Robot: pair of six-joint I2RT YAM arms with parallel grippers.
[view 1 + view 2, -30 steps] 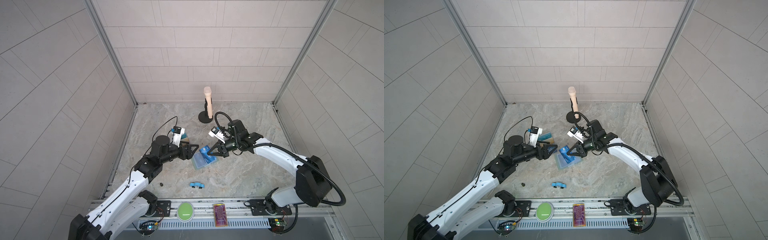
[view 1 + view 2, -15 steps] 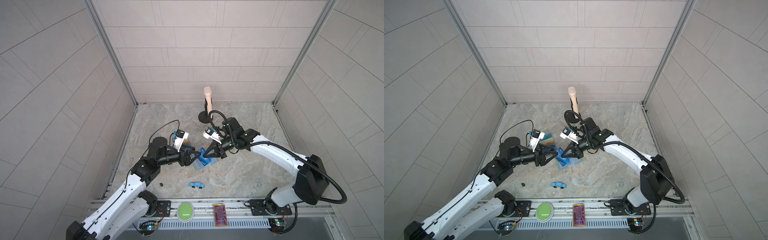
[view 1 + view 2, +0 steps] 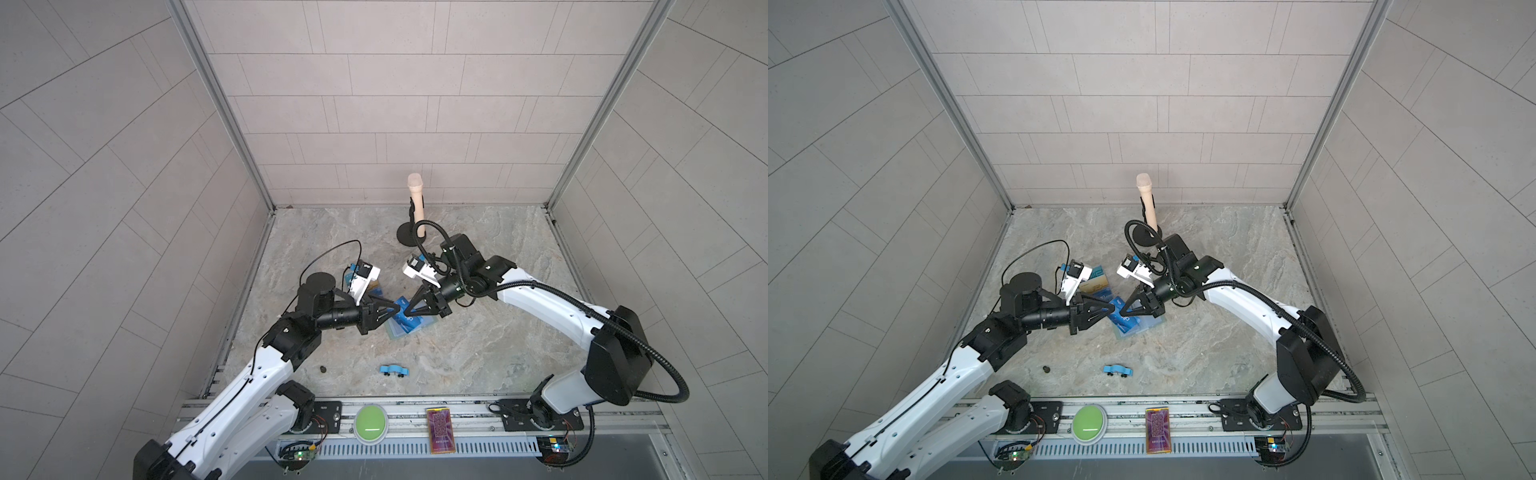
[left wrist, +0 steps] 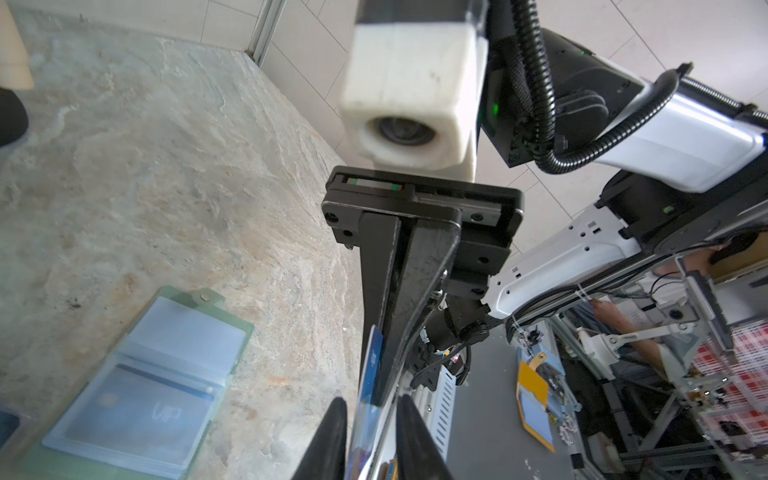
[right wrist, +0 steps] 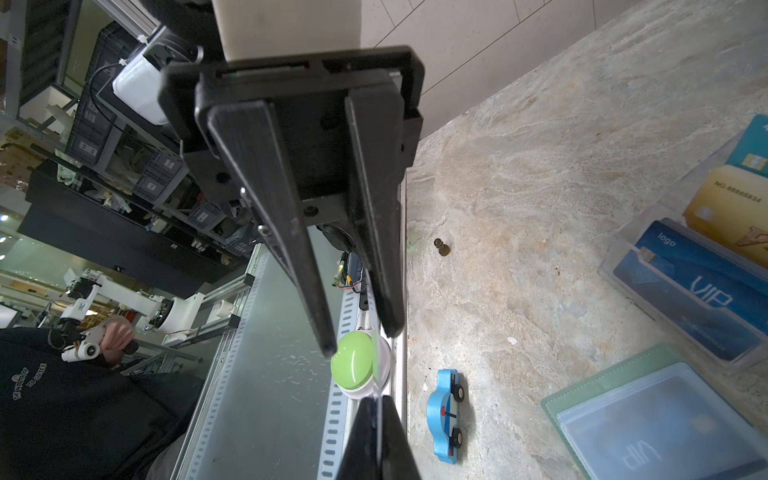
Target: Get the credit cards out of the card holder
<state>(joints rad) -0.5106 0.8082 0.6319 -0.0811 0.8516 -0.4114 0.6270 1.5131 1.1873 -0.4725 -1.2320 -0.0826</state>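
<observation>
DESK: What has changed in the last second?
PHOTO: The left claw (image 3: 395,310) has shifted a little toward the front of the bench (image 3: 478,353) and drawn its jaws in. The right claw (image 3: 406,311) has edged over to meet it, tip to tip.

DESK: Who has the card?
PHOTO: The right claw, clamped shut on a blue credit card (image 4: 371,360) held on edge above the bench. The left claw's fingers (image 4: 332,432) flank the card's free edge with a gap showing, so it does not look to be gripping yet.

DESK: What does the pass turn on?
PHOTO: The card's short side runs claw to claw, its flat faces toward the left jaws. Closing squarely before the right lets go looks like the whole job.

DESK: And the card holder?
PHOTO: The card holder (image 5: 602,380) lies open near mid-bench, directly below the claws, with a card marked VIP (image 4: 166,413) showing through its clear pages.

DESK: Setting?
PHOTO: Marbled stone-look bench, grey tiled walls (image 3: 395,104) on three sides. A clear stand (image 5: 619,249) of cards sits just behind the holder toward the left edge, and a blue toy car (image 3: 394,369) is near the front edge.
</observation>
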